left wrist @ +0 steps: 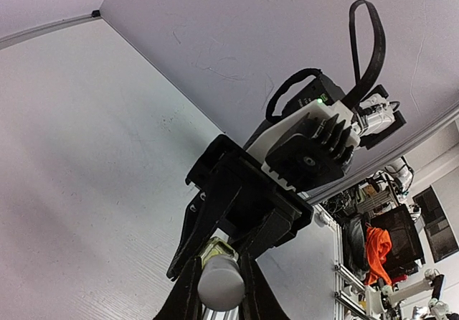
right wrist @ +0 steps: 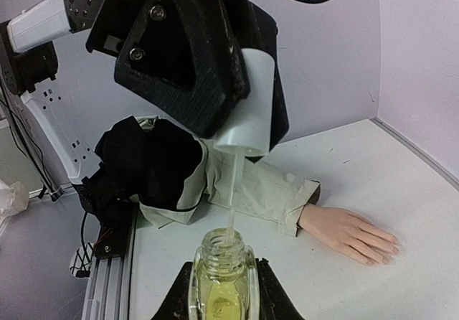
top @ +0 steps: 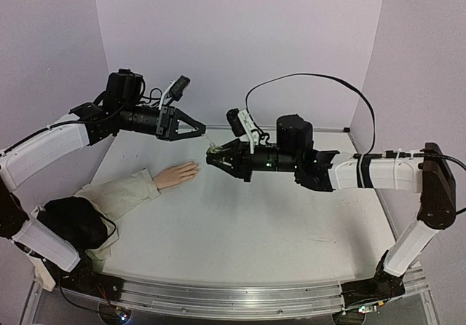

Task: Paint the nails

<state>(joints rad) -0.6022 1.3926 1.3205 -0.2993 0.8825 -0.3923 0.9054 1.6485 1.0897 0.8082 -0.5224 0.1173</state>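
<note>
The white surface point(top: 277, 223) shows faint scuffs. On its left half a pale peach mannequin hand point(top: 177, 174) lies flat, palm down, with the fingers pointing right and the nails point(right wrist: 393, 249) barely discernible. Its beige sleeve point(top: 120, 197) trails toward the near-left corner. There a black cloth bundle point(top: 73, 223) rests against it at the surface's edge.

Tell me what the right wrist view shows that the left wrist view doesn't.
Right wrist only: the mannequin hand lying flat on the table, its beige sleeve, and the brush stem dipping into the open bottle. Left wrist only: the right arm's motor housing and room clutter beyond the table edge. Both: the white cap gripped by the left end effector, and the bottle held by the right end effector.
</note>
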